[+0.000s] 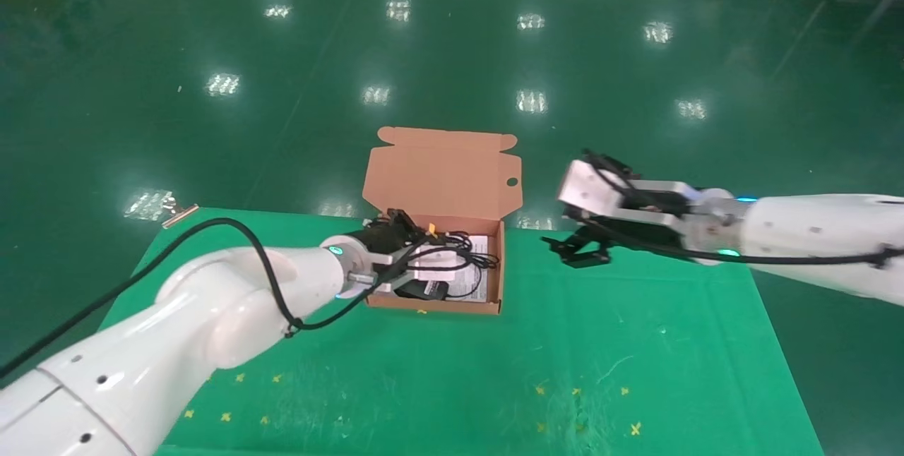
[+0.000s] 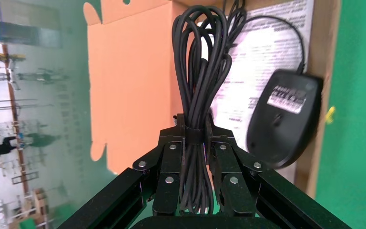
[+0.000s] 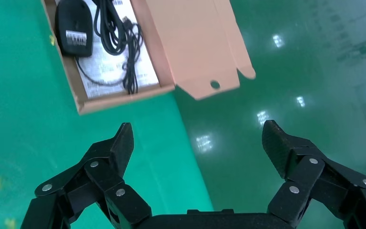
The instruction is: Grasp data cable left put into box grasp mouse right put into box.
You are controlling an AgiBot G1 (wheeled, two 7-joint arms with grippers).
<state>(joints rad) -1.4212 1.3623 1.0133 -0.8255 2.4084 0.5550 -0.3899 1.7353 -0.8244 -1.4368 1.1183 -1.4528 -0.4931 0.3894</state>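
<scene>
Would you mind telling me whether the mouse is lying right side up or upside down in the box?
Upside down: the mouse shows its white underside label, lying in the box on the printed sheet.

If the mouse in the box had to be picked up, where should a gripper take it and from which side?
Probably across the mouse's narrow oval body, coming straight down from above. It lies label-up on the white sheet against the box wall, so side approaches look blocked. The left gripper holds the data cable nearby; the right gripper hangs open, clear.
</scene>
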